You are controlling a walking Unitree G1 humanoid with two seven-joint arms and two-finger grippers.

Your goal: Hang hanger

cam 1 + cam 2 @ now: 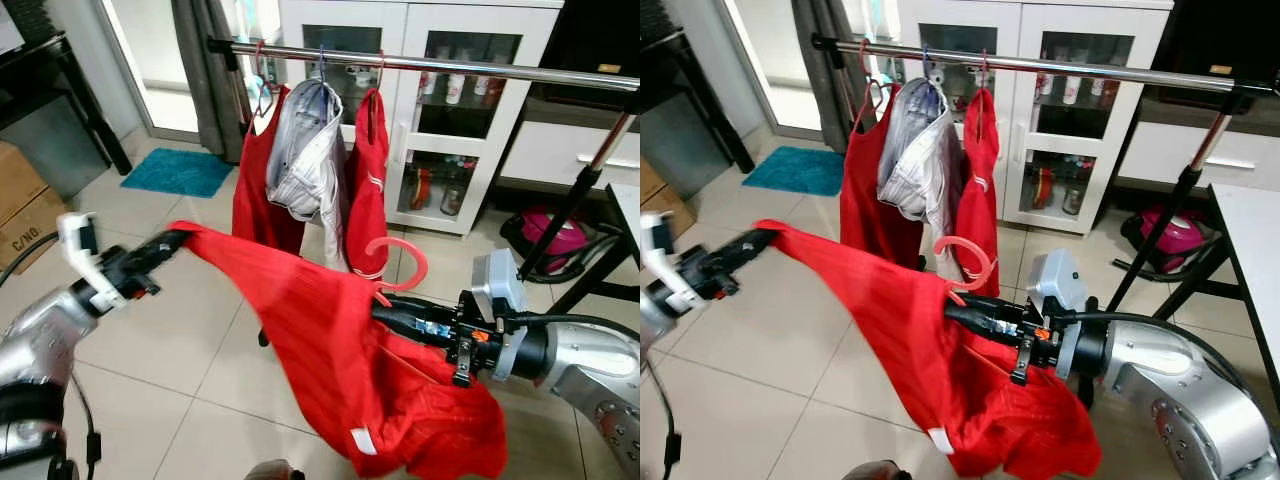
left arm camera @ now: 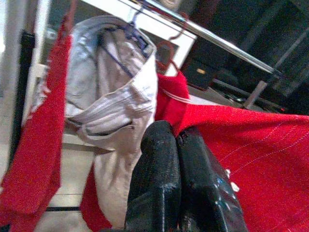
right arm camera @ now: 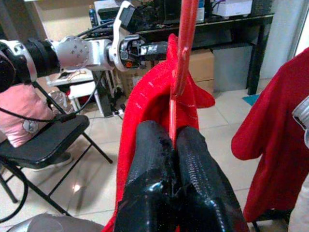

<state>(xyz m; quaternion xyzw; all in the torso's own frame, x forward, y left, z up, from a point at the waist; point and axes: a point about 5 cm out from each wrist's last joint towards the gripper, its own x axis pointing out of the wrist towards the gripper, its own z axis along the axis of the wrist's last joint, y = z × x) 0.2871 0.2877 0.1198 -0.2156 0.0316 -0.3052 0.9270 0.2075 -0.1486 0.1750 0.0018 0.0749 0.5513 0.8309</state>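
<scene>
— So, what are the jaws doing?

— The right gripper (image 1: 385, 312) has its two black fingers (image 3: 159, 174) pressed together on the neck of a pink-red hanger (image 1: 398, 265), just below its hook. The hook curls upward above the fingertips. In the right wrist view the thin red stem runs straight up from between the pads.

— And the left one?

— The left gripper (image 1: 172, 243) is closed too, pinching one corner of the red garment (image 1: 330, 350). In the left wrist view its fingers (image 2: 159, 174) sit tight against each other with red cloth at their tips.

— Where is the hanger, then?

— Held in the air between the robot and the clothes rail (image 1: 450, 66), lower than the rail and not touching it. The red garment is on it, stretched from the left gripper across to the right one, then sagging in a heap below the right arm, with a white label (image 1: 364, 441) showing near the hem.

— What already hangs on the rail?

— A red top (image 1: 262, 190), a grey-white striped shirt (image 1: 308, 160) and another red piece (image 1: 368, 180), close together, each on its own hanger.

— Beyond that?

— A white cabinet with glass doors (image 1: 450, 120), a teal mat (image 1: 178, 171) on the tiled floor, cardboard boxes (image 1: 22, 205) at the left, and a pink vacuum cleaner (image 1: 555, 235) at the right.
</scene>
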